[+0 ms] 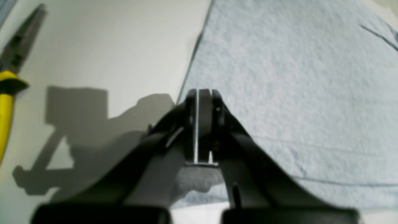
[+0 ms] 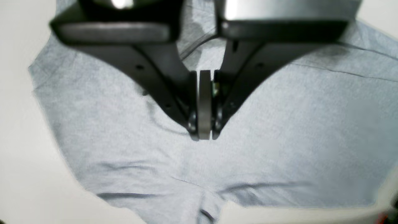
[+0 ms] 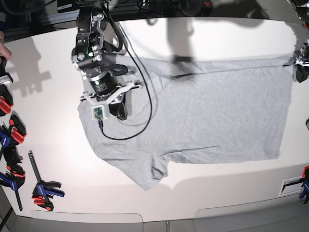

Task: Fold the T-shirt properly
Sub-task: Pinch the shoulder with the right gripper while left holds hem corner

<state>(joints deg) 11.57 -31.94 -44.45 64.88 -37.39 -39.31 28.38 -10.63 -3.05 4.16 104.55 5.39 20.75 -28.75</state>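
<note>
The light grey T-shirt [image 3: 217, 111] lies spread flat on the white table, plain side up, with a sleeve [image 3: 149, 176] pointing toward the front edge. My right gripper [image 3: 119, 110] hovers well above the shirt's left part. In the right wrist view its fingers [image 2: 203, 137] are pressed together, tips down above the cloth [image 2: 295, 130], and no fabric shows between them. My left gripper [image 3: 300, 65] is at the shirt's far right corner. From the left wrist camera it [image 1: 202, 93] is shut right at the shirt's edge [image 1: 295, 77], with cloth underneath.
Yellow-handled pliers [image 1: 6, 93] lie on the table left of my left gripper. Several red and blue clamps [image 3: 9, 130] line the table's left side, one [image 3: 43, 189] near the front. A black cable [image 3: 140, 125] from my right arm loops over the shirt.
</note>
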